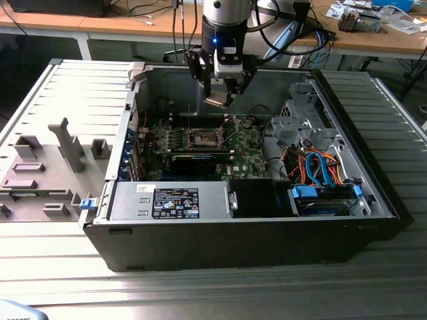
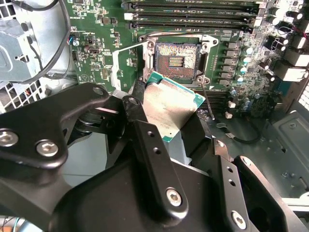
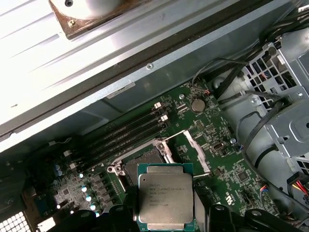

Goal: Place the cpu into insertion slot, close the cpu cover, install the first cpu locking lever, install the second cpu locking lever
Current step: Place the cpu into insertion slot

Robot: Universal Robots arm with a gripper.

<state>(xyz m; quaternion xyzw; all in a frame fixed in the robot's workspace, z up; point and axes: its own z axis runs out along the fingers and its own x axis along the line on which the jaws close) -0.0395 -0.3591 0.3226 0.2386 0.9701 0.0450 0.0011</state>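
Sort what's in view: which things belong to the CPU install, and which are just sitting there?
Job: cpu, gripped in the claw; insertion slot, uncovered; cpu cover, open.
Bystanders: memory slots, coin cell, power supply, drive cables.

1. One cpu (image 3: 165,200), flat and silver-grey.
2. One insertion slot (image 2: 176,58), dark and square.
3. One cpu cover (image 3: 199,153), a thin silver frame.
4. One hand (image 1: 219,97), black.
5. One green board (image 3: 219,142).
6. One small round battery (image 3: 197,105).
7. One big open computer box (image 1: 253,241).
8. One long black card (image 1: 193,161).

cpu (image 3: 165,199) seemingly hides part of insertion slot (image 3: 141,166).
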